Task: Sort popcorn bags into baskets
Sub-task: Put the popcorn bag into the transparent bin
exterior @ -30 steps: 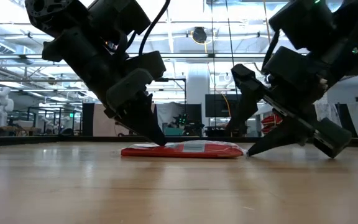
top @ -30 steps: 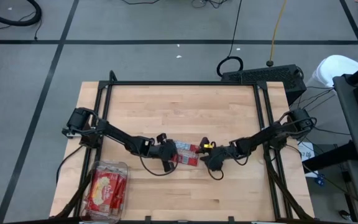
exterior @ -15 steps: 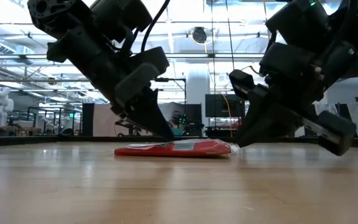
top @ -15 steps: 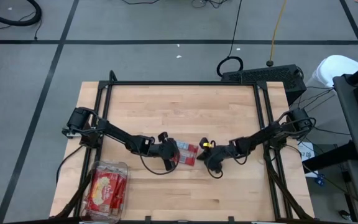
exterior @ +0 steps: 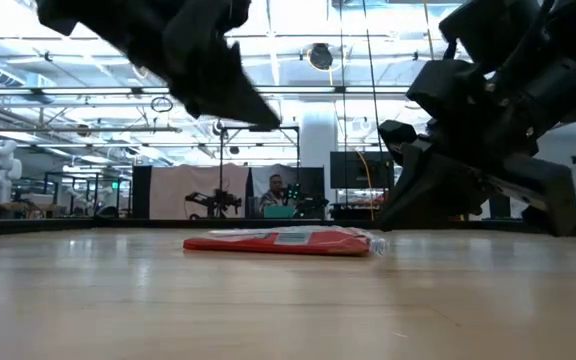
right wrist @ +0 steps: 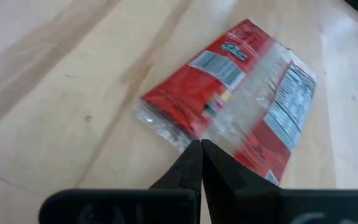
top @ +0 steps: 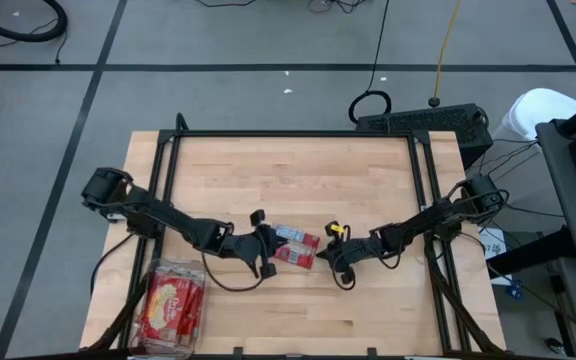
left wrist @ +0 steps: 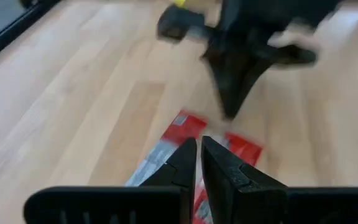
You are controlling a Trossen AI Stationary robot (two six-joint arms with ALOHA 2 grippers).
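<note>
Near the middle of the wooden table we see one popcorn bag lying flat, label side up, red with white-blue panels and a crinkled clear end seam. In the low view it rests as a thin red slab on the wood, with nothing touching it that we can make out.

The right gripper sits just beside the bag's right end, its fingers pressed together with nothing between them, the tips pointing at the seam (from its own wrist view the tips seem to stand just short of the edge, though we cannot tell contact for certain).

The left gripper hangs over the bag's left end, lifted off the table in the low view, its fingers almost together and holding nothing.

At the table's front-left corner the clear plastic basket holds several red bags.
</note>
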